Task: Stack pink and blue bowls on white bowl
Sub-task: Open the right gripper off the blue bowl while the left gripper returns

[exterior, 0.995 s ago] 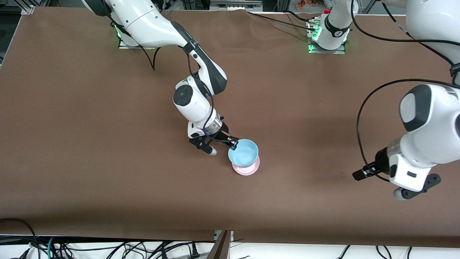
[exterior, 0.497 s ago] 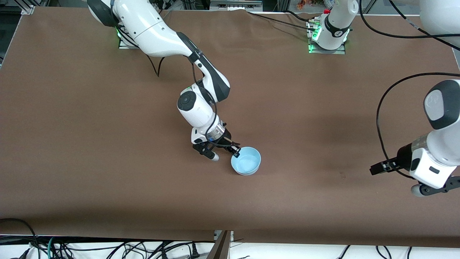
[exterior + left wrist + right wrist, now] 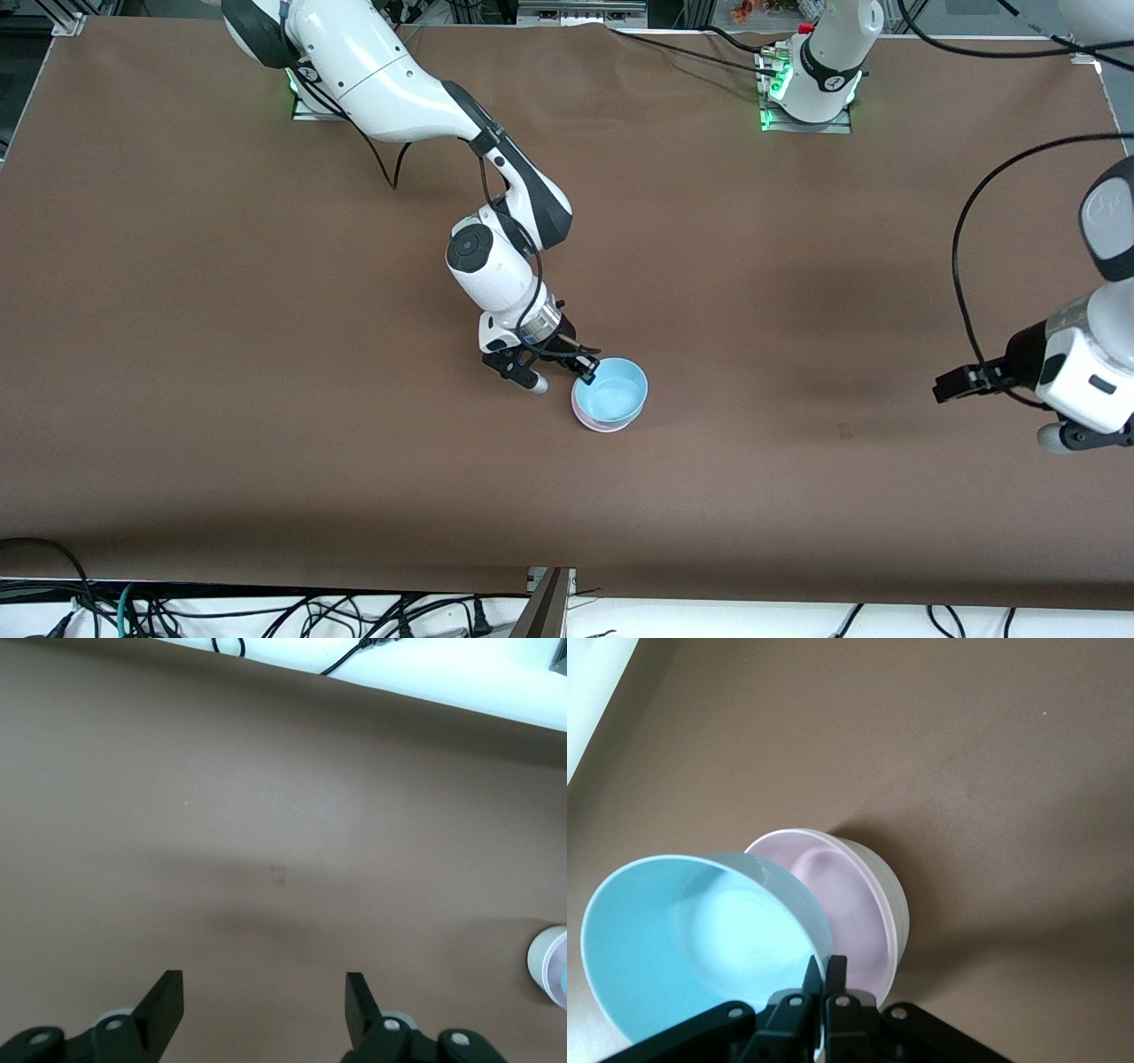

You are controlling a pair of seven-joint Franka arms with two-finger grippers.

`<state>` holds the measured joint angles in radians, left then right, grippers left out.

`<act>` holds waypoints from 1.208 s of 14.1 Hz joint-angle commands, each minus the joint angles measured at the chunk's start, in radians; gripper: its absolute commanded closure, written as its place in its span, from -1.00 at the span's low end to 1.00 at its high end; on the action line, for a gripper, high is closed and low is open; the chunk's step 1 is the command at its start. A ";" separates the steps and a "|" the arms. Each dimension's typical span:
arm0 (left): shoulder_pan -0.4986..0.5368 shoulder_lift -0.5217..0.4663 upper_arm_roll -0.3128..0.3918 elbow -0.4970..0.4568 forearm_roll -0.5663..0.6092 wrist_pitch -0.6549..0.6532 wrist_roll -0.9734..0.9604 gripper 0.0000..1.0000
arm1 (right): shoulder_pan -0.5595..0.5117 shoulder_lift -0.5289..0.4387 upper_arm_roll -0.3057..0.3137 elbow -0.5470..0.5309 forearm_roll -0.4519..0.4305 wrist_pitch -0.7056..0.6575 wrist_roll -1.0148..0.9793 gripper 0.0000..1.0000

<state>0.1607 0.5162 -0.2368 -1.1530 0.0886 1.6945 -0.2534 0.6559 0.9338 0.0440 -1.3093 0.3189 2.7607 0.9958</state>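
Since half a second ago the right gripper (image 3: pixel 585 370) has carried the light sky-blue round plastic bowl (image 3: pixel 612 395) a little lower, and a sliver of the pale pink round plastic bowl (image 3: pixel 583 415) now shows under it again; the left arm has drawn farther toward its own end of the table. The right gripper's fingers (image 3: pixel 824 985) are pinched narrow on the blue bowl's (image 3: pixel 700 939) rim. In the right wrist view the blue bowl sits tilted, partly over the pink bowl (image 3: pixel 846 895), which is nested inside the plain white round plastic bowl (image 3: pixel 891 895). That stack rests on the brown table (image 3: pixel 266 372), near its middle. The left gripper (image 3: pixel 264 1001) is still moving with its fingers spread wide and nothing between them, over bare table toward the left arm's end.
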 commanded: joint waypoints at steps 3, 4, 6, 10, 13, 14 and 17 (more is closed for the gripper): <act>0.028 -0.103 -0.002 -0.083 -0.004 -0.039 0.032 -0.67 | -0.001 0.014 -0.007 0.021 -0.029 0.000 -0.008 1.00; 0.048 -0.119 -0.002 -0.091 -0.009 -0.039 0.066 -0.67 | -0.001 0.016 -0.007 0.016 -0.029 0.000 -0.008 1.00; 0.074 -0.140 -0.004 -0.102 -0.015 -0.047 0.130 -0.67 | -0.001 0.016 -0.007 0.015 -0.029 -0.003 -0.008 1.00; 0.076 -0.214 -0.007 -0.181 -0.023 -0.042 0.137 -0.67 | -0.001 0.014 -0.007 -0.001 -0.029 -0.009 -0.006 1.00; 0.069 -0.336 0.001 -0.338 -0.069 0.028 0.137 -0.68 | -0.004 0.011 -0.007 -0.001 -0.026 -0.032 -0.003 0.21; 0.065 -0.372 0.002 -0.391 -0.069 0.054 0.137 -0.68 | -0.002 0.011 -0.007 -0.001 -0.029 -0.032 -0.003 -0.99; -0.011 -0.453 0.054 -0.502 -0.069 0.097 0.138 -0.71 | -0.004 0.003 -0.009 0.005 -0.027 -0.074 -0.003 -1.00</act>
<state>0.2051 0.1629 -0.2359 -1.5229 0.0419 1.7427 -0.1384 0.6550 0.9493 0.0362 -1.3094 0.3044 2.7356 0.9942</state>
